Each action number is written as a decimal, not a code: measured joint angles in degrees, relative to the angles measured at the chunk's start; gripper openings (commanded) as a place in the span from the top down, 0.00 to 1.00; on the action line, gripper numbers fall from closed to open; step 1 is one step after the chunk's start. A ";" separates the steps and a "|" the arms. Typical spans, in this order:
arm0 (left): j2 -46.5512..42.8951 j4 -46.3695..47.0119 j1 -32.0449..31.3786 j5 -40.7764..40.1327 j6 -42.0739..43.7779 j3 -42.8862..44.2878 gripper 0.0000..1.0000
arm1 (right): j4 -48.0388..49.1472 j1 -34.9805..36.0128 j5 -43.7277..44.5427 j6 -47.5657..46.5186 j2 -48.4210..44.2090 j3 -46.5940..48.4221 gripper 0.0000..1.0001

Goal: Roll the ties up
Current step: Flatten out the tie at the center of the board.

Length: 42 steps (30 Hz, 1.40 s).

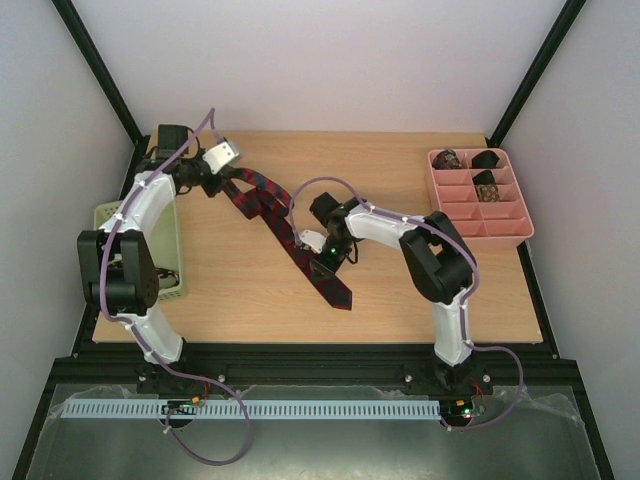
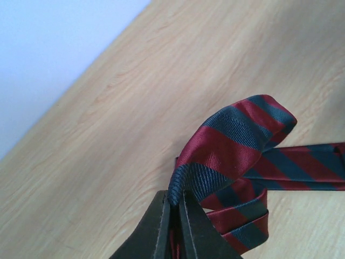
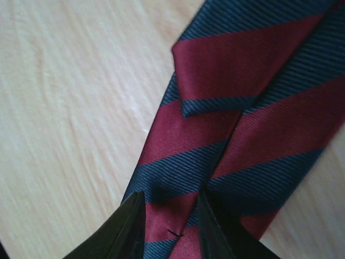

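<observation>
Dark red, navy-striped tie [image 1: 270,210]

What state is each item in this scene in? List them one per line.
striped tie, unrolled, one end folded and raised, the rest lying flat
left end effector, shut on the tie's fold
right end effector, partly open astride the flat tie
rolled ties, three coiled
pink tray, three compartments filled

the top view looks down from high behind onto the whole table [image 1: 240,290]. both wrist views look closely at the striped tie [image 2: 221,151].
</observation>
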 measured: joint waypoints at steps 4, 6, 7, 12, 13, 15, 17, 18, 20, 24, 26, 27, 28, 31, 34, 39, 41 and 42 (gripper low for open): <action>1.03 -0.24 1.92 0.92 -2.36 2.89 0.98 | -0.20 -1.90 1.14 -1.68 -2.03 -3.52 0.77; 0.96 -0.96 2.21 2.03 -3.13 3.32 0.98 | -0.37 -3.78 1.88 -3.04 -5.22 -8.04 0.78; 0.94 -1.29 2.21 2.60 -3.45 3.30 0.98 | -0.74 -5.14 2.45 -3.96 -7.41 -11.02 0.78; -2.14 -4.28 1.77 7.04 -4.52 -1.03 0.98 | -6.67 -16.31 6.82 -10.97 -17.42 -23.85 0.80; -3.63 -5.33 1.57 7.74 -4.42 -2.62 0.98 | -7.93 -18.51 7.67 -12.61 -18.84 -25.44 0.80; -6.67 -6.82 1.22 8.76 -4.17 -6.14 0.98 | -9.94 -24.22 10.45 -17.00 -21.77 -28.52 0.81; -9.51 -7.89 0.92 9.46 -3.89 -10.03 0.98 | -12.20 -30.56 13.64 -22.21 -24.24 -30.64 0.81; -10.51 -8.11 0.68 9.53 -3.69 -11.89 0.98 | -12.81 -32.85 14.99 -24.22 -24.72 -30.88 0.81; -11.54 -8.31 0.22 9.42 -3.32 -14.99 0.98 | -13.86 -36.63 17.22 -28.24 -24.90 -30.82 0.81; -11.28 -8.90 -0.09 8.04 -2.54 -19.91 0.98 | -13.64 -41.64 21.07 -34.03 -22.97 -28.74 0.80; -11.04 -9.07 0.22 7.32 -2.19 -20.79 0.98 | -13.86 -42.82 21.64 -34.53 -20.76 -26.32 0.75; -10.99 -9.11 0.42 6.99 -2.10 -20.83 0.98 | -14.16 -43.01 21.16 -34.21 -19.71 -24.68 0.73; -10.99 -8.92 0.59 6.80 -2.12 -20.83 0.98 | -14.78 -43.10 19.58 -33.51 -18.71 -22.36 0.69; -10.99 -8.37 0.87 6.21 -2.32 -20.81 0.98 | -16.65 -42.25 13.64 -29.64 -18.43 -15.85 0.60; -10.93 -7.48 0.87 5.77 -2.80 -20.70 0.98 | -16.48 -38.86 7.15 -22.43 -20.33 -12.02 0.57; -10.25 -6.40 0.85 5.44 -3.87 -20.06 0.98 | -14.67 -31.52 2.58 -11.56 -22.38 -13.05 0.56; -10.19 -6.23 0.87 5.40 -4.15 -20.04 0.98 | -13.35 -29.07 2.47 -8.26 -22.10 -14.29 0.56; -10.16 -6.12 0.87 5.38 -4.33 -20.04 0.98 | -12.81 -28.24 2.67 -6.60 -21.92 -15.02 0.57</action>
